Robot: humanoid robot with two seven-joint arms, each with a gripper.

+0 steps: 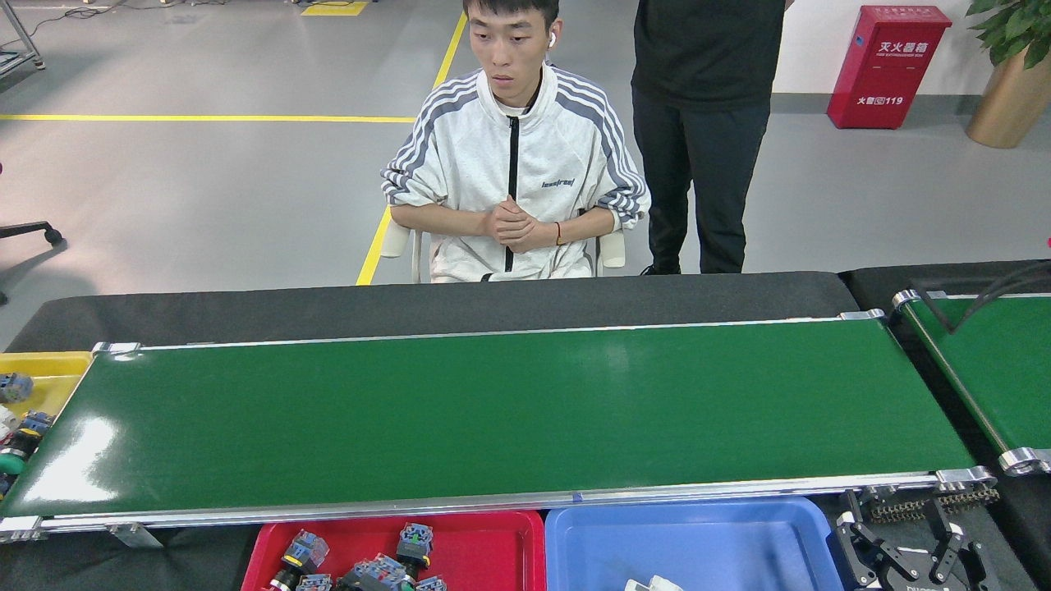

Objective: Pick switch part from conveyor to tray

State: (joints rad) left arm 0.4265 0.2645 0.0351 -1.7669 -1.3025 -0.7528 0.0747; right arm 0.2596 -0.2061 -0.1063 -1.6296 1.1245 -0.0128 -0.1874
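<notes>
I find the conveyor (493, 410) bare; switch parts (394, 562) lie in the red tray (484, 546). I judge them light, rigid plastic, best gripped across the body. Right gripper (911, 558) jaws stand apart; left gripper unseen.

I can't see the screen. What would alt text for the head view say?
A long green conveyor lies bare, with a red tray of switch parts and a blue tray in front. A seated person watches; the right gripper is open.
</notes>
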